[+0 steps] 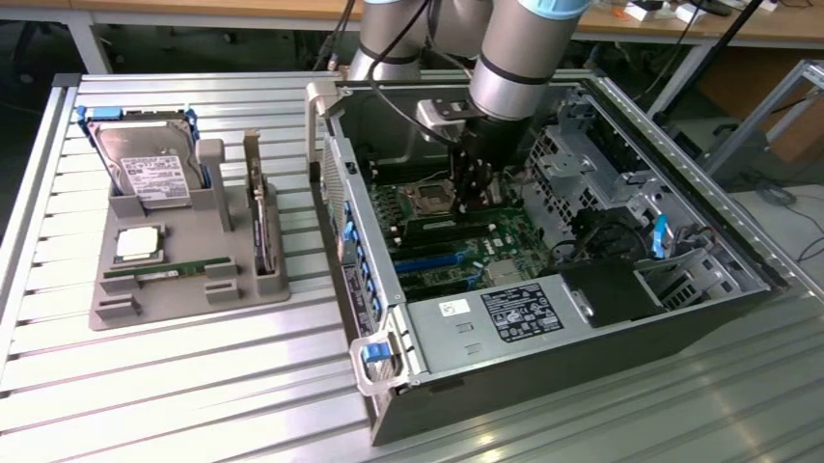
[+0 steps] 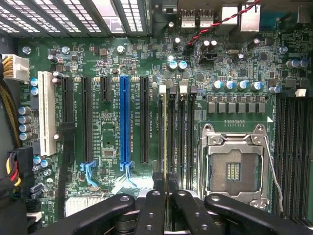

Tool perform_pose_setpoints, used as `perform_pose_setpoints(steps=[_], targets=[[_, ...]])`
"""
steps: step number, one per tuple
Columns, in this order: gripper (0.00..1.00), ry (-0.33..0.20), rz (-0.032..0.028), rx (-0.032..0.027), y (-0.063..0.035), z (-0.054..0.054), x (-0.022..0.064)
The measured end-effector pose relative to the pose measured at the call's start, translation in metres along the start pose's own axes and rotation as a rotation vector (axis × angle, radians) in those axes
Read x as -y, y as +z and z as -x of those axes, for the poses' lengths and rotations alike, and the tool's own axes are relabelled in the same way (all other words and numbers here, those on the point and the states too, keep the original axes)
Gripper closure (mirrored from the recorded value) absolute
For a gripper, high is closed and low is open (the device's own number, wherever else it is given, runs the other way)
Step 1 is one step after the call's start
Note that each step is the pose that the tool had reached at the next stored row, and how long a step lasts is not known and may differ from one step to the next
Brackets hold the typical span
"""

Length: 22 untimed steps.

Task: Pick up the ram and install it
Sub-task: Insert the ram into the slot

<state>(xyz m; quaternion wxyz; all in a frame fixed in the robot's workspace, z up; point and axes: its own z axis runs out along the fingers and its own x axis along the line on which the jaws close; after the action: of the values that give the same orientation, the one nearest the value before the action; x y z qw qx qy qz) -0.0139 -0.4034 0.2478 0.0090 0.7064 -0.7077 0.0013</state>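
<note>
The arm reaches down into the open computer case [image 1: 541, 289] that lies on its side on the slatted tabletop [image 1: 193, 386]. Inside, the gripper [image 1: 472, 198] hangs over the green motherboard [image 1: 451, 251], close to the processor socket [image 1: 429, 200].

In the wrist view the fingers [image 2: 157, 188] are closed on the ram [image 2: 165, 132], seen edge-on as a thin strip running between two white latches [image 2: 163, 88] of the memory slots [image 2: 178, 127]. The stick stands upright in the line of one slot, just beside the empty processor socket [image 2: 234, 169]. Whether it is fully seated cannot be told.

In the exterior view, a grey holder tray [image 1: 180, 260] sits on the tabletop at nine o'clock from the case, a narrow gap away from it. It carries a hard drive [image 1: 149, 164] with blue rails toward twelve o'clock, a square silver processor [image 1: 139, 243] in the middle, and a narrow green strip [image 1: 168, 272] in a slot just at six o'clock from the processor.
</note>
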Motion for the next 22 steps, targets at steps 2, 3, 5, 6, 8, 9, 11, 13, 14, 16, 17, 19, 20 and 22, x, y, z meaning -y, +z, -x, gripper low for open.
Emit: perform_pose_setpoints(steps=[2,3,5,6,8,9,11,13,14,16,17,19,20,22], targets=[[0.88,0.0,0.0,0.0,0.0015,0.0,0.0],[0.88,0.0,0.0001,-0.0002,0.0022,0.0,0.0],[0.88,0.0,0.0,-0.0109,0.004,0.0,0.0001],[0.88,0.0,0.0,-0.012,0.0046,0.0,0.0001],[0.88,0.0,0.0,-0.0121,0.0055,0.0001,0.0001],[0.88,0.0,0.0,-0.012,0.006,0.0001,0.0001],[0.88,0.0,0.0,-0.012,0.007,0.0001,0.0001],[0.88,0.0,0.0,-0.0122,0.0091,0.0006,0.0001],[0.88,0.0,0.0,-0.0122,0.0091,0.0006,0.0001],[0.88,0.0,0.0,-0.0121,0.0092,0.0007,0.0001],[0.88,0.0,0.0,-0.0122,0.0095,0.0007,0.0001],[0.88,0.0,0.0001,-0.0123,0.0097,0.0007,0.0001],[0.88,0.0,-0.0001,-0.0118,0.0101,0.0009,0.0001],[0.88,0.0,0.0,-0.012,0.0103,0.0032,0.0001]])
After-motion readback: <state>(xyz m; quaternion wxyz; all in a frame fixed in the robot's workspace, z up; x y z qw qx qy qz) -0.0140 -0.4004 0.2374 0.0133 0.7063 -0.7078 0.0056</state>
